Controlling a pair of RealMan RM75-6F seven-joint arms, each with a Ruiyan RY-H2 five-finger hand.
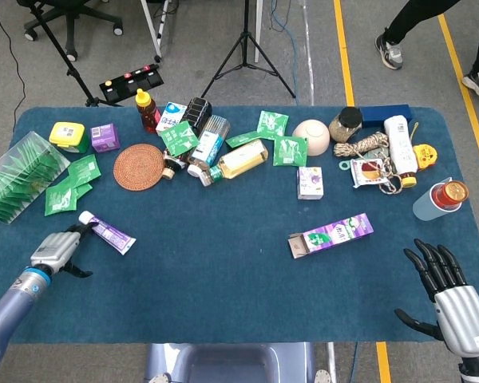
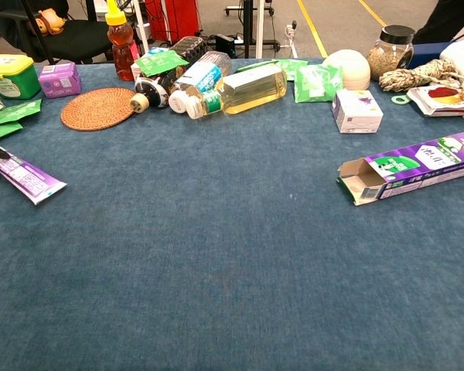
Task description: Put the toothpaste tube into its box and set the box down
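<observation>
The purple toothpaste tube [image 1: 109,232] [image 2: 25,176] lies slanted at the table's left, its white cap end pointing up-left. My left hand [image 1: 56,251] is just below-left of it. Its fingertips [image 1: 79,230] touch the tube beside the cap, and its thumb sticks out to the side, away from the tube. The purple toothpaste box [image 1: 330,234] [image 2: 417,166] lies flat right of centre with its open flap end facing left. My right hand [image 1: 449,294] hovers at the front right corner with its fingers spread and nothing in it, a good way from the box.
Along the back of the table lie a round woven coaster [image 1: 140,167], several bottles [image 1: 241,158], green packets [image 1: 290,150], a small white box [image 1: 310,183] and a cup [image 1: 437,200]. A bag of green packets [image 1: 20,174] lies at the left edge.
</observation>
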